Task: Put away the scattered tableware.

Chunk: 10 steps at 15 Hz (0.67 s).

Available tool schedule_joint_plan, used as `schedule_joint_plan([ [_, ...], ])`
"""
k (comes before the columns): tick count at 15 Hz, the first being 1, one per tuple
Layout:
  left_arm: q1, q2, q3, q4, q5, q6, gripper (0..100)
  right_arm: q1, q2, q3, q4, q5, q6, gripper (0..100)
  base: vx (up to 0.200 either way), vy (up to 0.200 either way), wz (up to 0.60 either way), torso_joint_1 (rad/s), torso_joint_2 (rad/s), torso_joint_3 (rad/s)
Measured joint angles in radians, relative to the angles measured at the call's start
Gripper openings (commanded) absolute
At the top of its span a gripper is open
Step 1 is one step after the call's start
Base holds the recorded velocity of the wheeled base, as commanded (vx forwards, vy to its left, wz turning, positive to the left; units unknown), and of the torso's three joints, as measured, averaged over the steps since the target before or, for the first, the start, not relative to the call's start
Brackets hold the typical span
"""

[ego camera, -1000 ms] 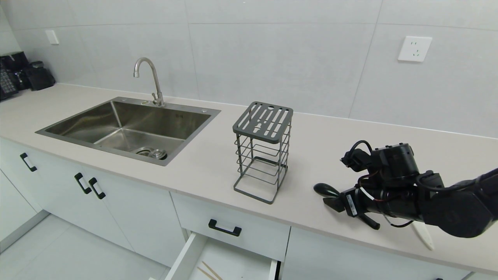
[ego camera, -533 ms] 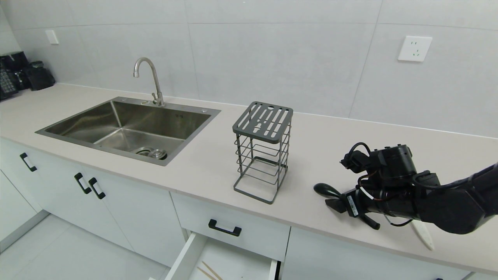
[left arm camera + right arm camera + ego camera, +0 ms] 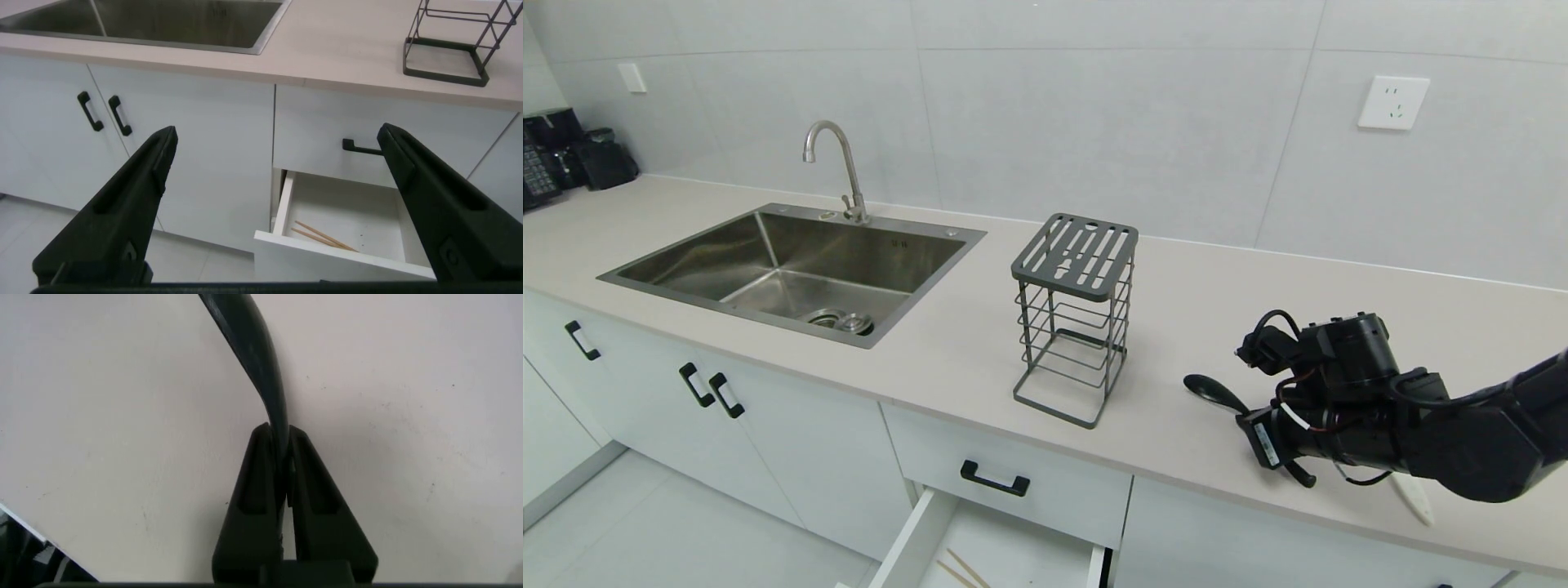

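Observation:
A black spoon (image 3: 1209, 389) sits on the right part of the beige counter (image 3: 947, 351), its bowl towards the rack. My right gripper (image 3: 1246, 421) is shut on its handle; in the right wrist view the spoon's handle (image 3: 249, 343) runs out from between the closed fingers of the right gripper (image 3: 280, 439). A white utensil (image 3: 1414, 498) lies on the counter, partly hidden behind the right arm. My left gripper (image 3: 278, 135) is open and holds nothing, in front of the cabinets over the open drawer (image 3: 343, 220).
A dark wire rack (image 3: 1074, 318) stands mid-counter, left of the spoon. The steel sink (image 3: 792, 269) with its tap is farther left. The drawer (image 3: 980, 559) under the counter is pulled out, with wooden chopsticks (image 3: 323, 237) inside. Black appliances stand at the far left.
The right gripper has shifted slightly towards the counter's front edge, and the spoon's bowl now sits a little higher in the head view. Nothing else has moved.

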Motion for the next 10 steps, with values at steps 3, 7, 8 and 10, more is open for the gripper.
schedule_joint_plan([
  [3,0.000,0.000,0.000,0.000,0.000,0.000,100,0.000,-0.006,0.004,0.003,0.016,-0.033,0,0.000,0.000,0.00,0.000,0.00,0.000],
  [7,0.000,0.000,0.000,0.000,0.000,0.000,100,0.002,-0.035,0.013,-0.004,0.051,-0.068,0,0.000,0.000,0.00,0.000,0.00,0.000],
  [8,0.000,0.000,0.000,0.000,0.000,0.000,100,0.002,-0.045,0.022,-0.004,0.052,-0.069,0,0.000,0.000,0.00,0.000,0.00,0.000],
  [10,0.000,0.000,0.000,0.000,0.000,0.000,100,0.001,-0.068,0.039,-0.003,0.065,-0.087,0,0.000,0.000,0.00,0.000,0.00,0.000],
])
